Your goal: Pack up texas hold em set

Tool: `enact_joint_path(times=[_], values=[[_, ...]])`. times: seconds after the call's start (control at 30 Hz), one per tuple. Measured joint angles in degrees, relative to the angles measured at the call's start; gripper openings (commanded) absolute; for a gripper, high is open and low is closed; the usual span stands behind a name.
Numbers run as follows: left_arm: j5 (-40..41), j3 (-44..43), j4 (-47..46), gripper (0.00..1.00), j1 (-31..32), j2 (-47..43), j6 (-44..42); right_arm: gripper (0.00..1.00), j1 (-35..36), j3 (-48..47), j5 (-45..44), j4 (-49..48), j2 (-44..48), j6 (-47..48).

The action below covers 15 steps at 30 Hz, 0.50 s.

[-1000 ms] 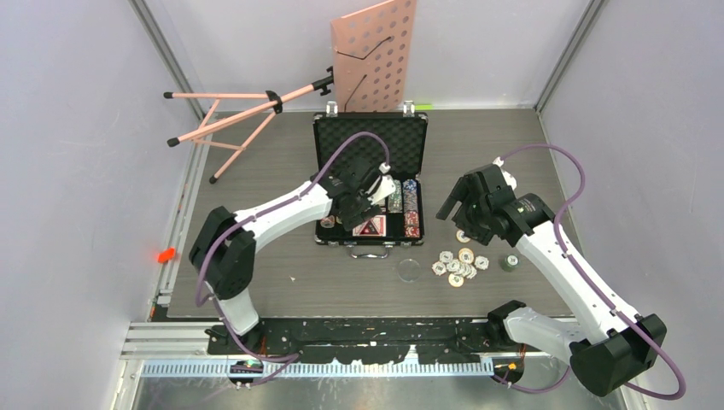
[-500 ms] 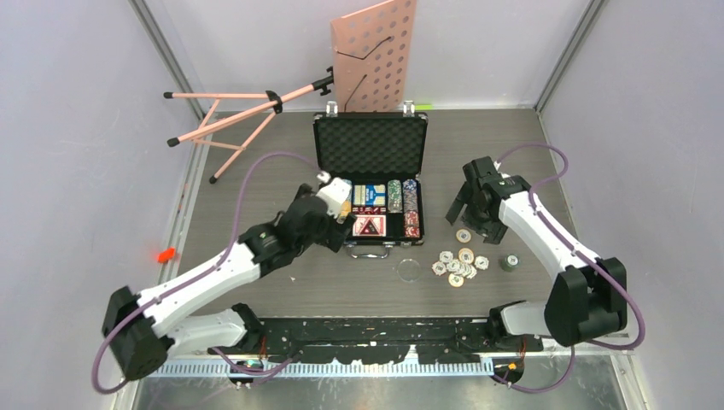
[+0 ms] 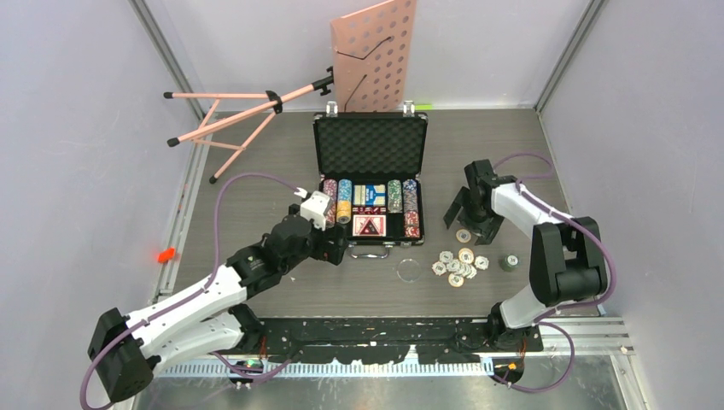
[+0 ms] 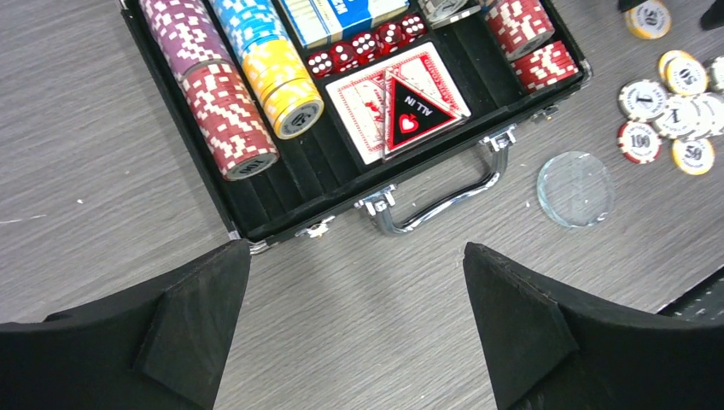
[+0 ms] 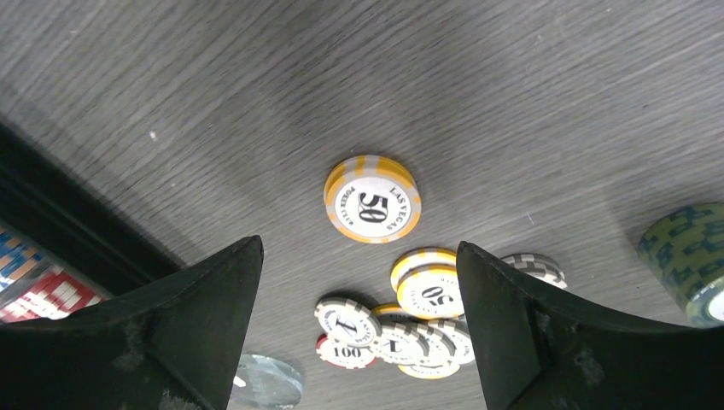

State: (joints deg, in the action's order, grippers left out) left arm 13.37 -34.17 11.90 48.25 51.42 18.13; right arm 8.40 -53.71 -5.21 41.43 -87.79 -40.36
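The black briefcase [image 3: 370, 145] lies open mid-table, foam lid up at the back. Its tray [image 4: 282, 201] holds rows of poker chips [image 4: 230, 111], red dice [image 4: 363, 47] and a card deck under an "ALL IN" triangle [image 4: 410, 107]. My left gripper [image 3: 335, 246] [image 4: 356, 248] hangs open and empty over bare table in front of the case's front left corner, beside the silver handle [image 4: 444, 201]. My right gripper [image 3: 470, 224] [image 5: 359, 243] is open right of the case, just above a single yellow 50 chip [image 5: 372, 199]. A pile of loose chips [image 3: 459, 265] [image 5: 410, 329] lies nearer.
A clear round disc [image 3: 410, 270] [image 4: 575, 188] lies in front of the case. A short green chip stack [image 3: 509, 263] [image 5: 687, 256] stands right of the pile. The pink music stand [image 3: 376, 55] leans at the back, its tripod [image 3: 230, 115] lying at the back left.
My left arm has pulled out of the case toward the near left, and its jaws have opened wide. The right arm has folded back, its gripper staying over the single yellow chip.
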Motion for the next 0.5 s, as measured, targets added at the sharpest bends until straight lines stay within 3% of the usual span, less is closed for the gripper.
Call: enact_joint_path(times=[0.23,0.5], values=[[-0.85,1.4,-1.95,1.0,0.0,-1.77,1.49,0.85,-0.28,0.07,-0.66,-1.75,-4.09,0.74],[-0.98,1.4,-2.12,1.0,0.0,-1.86,1.68,0.65,-2.08,0.09,-0.26,-1.92,-5.64,1.92]])
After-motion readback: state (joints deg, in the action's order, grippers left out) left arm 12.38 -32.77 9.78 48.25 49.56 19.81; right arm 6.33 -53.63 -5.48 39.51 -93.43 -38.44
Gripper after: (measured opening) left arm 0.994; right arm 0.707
